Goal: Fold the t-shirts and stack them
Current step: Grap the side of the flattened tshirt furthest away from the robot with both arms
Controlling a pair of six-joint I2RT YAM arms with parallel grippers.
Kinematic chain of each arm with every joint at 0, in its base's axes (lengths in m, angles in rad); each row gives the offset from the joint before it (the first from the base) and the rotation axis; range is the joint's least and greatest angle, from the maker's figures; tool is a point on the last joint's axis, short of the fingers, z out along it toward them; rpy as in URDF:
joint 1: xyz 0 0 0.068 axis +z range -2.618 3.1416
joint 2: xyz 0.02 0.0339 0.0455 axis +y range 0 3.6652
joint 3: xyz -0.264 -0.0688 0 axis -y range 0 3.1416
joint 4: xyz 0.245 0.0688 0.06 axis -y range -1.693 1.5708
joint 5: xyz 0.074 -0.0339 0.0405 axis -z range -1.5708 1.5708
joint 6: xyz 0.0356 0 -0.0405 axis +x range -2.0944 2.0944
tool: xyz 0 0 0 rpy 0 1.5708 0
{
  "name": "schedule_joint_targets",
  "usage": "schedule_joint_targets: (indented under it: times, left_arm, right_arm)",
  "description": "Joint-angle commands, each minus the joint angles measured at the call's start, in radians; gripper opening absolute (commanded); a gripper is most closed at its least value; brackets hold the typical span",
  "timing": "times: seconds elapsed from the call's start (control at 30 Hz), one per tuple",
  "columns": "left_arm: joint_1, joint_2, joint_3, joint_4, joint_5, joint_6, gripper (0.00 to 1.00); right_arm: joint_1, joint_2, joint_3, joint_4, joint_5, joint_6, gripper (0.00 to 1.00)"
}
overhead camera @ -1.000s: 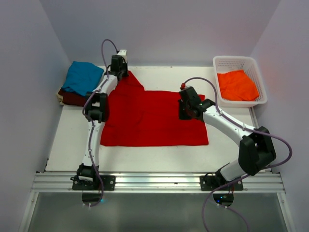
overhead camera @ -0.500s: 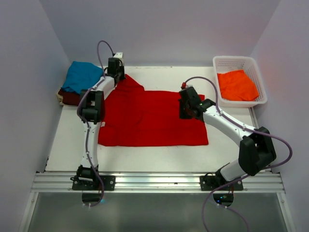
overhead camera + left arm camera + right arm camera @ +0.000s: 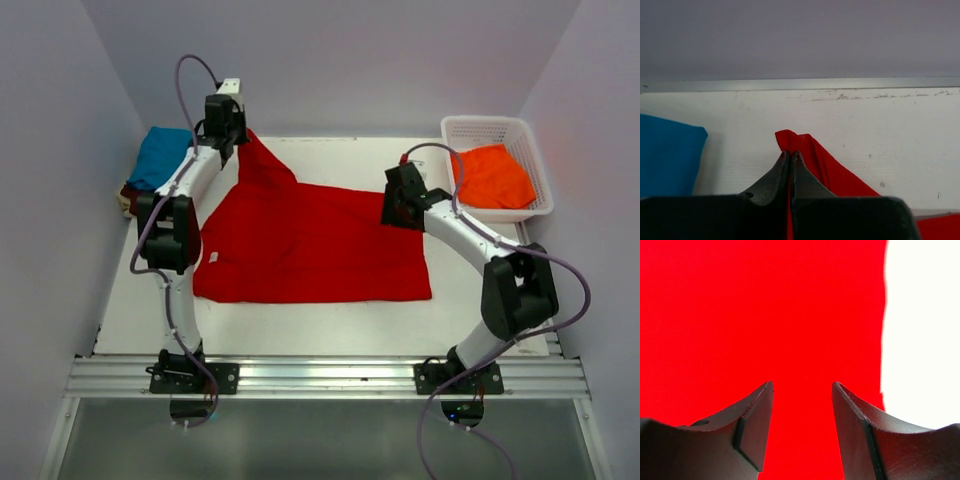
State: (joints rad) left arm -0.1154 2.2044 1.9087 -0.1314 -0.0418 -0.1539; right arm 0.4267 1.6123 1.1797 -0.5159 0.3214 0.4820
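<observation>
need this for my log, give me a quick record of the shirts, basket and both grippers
red t-shirt: spread flat on table, far left corner raised
left gripper: shut on red t-shirt's raised corner
right gripper: open, over red t-shirt's right edge
teal t-shirt: folded, atop maroon t-shirt, far left
orange t-shirt: in white basket, far right

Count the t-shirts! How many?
4: the red t-shirt spread mid-table, the teal t-shirt atop the maroon t-shirt far left, the orange t-shirt in the basket. Others may be hidden.

A lab test cell. Plain walls [image 3: 350,60] box in a white table [image 3: 320,322]. A metal rail [image 3: 330,378] runs along the lower frame.
</observation>
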Motion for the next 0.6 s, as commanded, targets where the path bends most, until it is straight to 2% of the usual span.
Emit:
schedule_joint_targets:
  times: [0.0, 0.17, 0.43, 0.57]
  left_arm:
    - [0.002, -0.121, -0.123, -0.04, -0.042, -0.012, 0.0]
    - [0.003, -0.227, -0.243, -0.033, -0.041, -0.042, 0.0]
    - [0.002, -0.255, -0.246, -0.097, -0.04, -0.041, 0.0]
    - [0.003, -0.258, -0.257, -0.109, -0.049, -0.032, 0.0]
  right_arm:
    - [-0.094, 0.055, 0.087, 0.042, 0.036, 0.029, 0.54]
    - [-0.186, 0.226, 0.233, 0.042, -0.01, 0.032, 0.53]
    - [-0.273, 0.463, 0.48, -0.009, -0.042, 0.009, 0.49]
    - [-0.289, 0.518, 0.517, -0.009, -0.047, 0.01, 0.47]
